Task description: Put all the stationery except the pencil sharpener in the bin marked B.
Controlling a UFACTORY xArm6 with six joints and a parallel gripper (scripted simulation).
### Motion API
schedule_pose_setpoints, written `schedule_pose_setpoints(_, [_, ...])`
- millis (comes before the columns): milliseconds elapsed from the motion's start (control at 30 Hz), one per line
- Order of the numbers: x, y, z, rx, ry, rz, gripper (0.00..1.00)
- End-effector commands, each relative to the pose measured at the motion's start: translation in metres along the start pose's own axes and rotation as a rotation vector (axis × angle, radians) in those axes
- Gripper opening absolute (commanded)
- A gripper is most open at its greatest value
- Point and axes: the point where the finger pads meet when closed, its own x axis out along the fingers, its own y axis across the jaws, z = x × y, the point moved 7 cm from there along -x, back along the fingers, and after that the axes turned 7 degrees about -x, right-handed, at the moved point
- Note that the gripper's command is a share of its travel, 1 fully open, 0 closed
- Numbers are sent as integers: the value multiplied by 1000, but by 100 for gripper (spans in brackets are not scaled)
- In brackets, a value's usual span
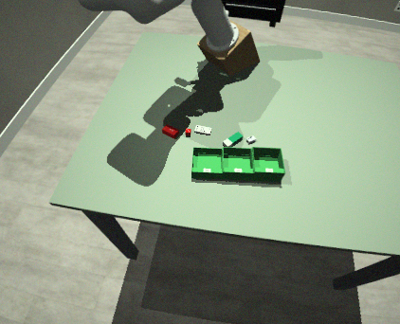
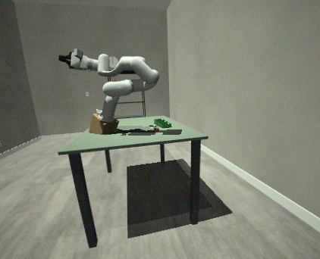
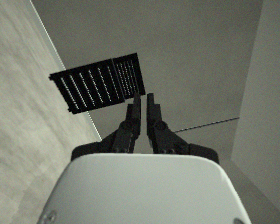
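Note:
Three joined green bins [image 1: 238, 164] stand on the green table, each with a white label I cannot read. Behind them lie a red block [image 1: 170, 131], a small red piece [image 1: 188, 133], a white flat piece [image 1: 203, 129], a green and white eraser-like block [image 1: 232, 138] and a small white piece [image 1: 251, 139]. My gripper [image 3: 143, 102] is shut and empty, held high above the table and pointing away from it toward a wall and a dark grille; it also shows in the exterior view [image 2: 64, 58]. The bins look empty.
The arm's base sits on a brown block [image 1: 229, 52] at the table's far side. The arm throws a broad shadow left of the small things. A dark rack stands behind the table [image 2: 133, 102].

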Motion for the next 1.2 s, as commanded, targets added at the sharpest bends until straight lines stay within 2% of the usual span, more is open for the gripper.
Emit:
schedule_pose_setpoints(0, [-10,-47,2,45,-35,-7,7])
schedule_pose_setpoints(800, [-15,-45,9,44,-34,-5,7])
schedule_pose_setpoints(1000, [-7,0,10,44,-34,-5,7])
schedule_pose_setpoints(1067, [-11,11,20,92,-71,-13,7])
schedule_pose_setpoints(1167, [-11,12,21,92,-71,-13,7])
